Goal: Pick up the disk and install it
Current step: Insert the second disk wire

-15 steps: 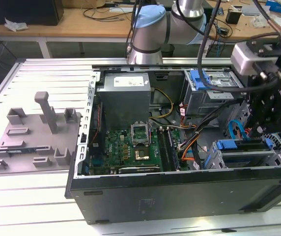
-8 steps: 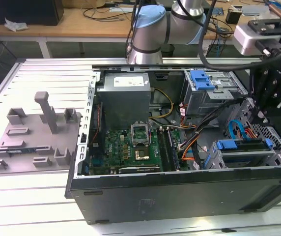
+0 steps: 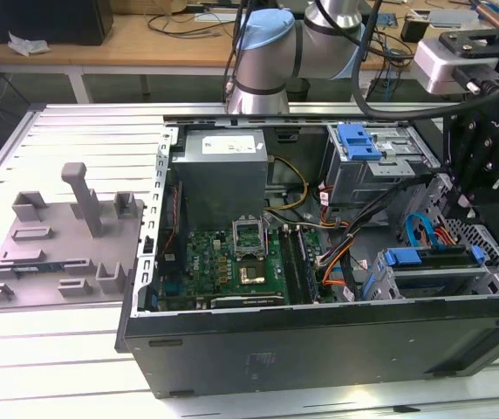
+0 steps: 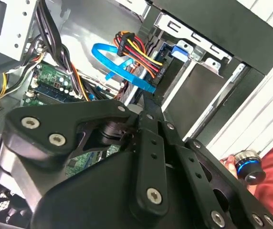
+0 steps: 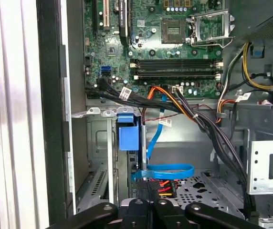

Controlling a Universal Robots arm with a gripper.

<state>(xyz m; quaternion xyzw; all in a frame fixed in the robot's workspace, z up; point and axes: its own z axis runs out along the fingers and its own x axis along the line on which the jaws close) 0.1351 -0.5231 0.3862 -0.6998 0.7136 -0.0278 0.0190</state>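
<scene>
Open computer case on slatted table, disk seated in drive bay, gripper just above, fingers shut

1. Case: matt black metal, smooth; interior walls bare grey sheet metal.
2. Table: ribbed metal, light grey, slightly glossy.
3. Fixture: matt grey plastic.
4. Bracket: glossy blue plastic.
5. Gripper: matt black metal, bolted.
6. Cable: smooth blue plastic.
</scene>
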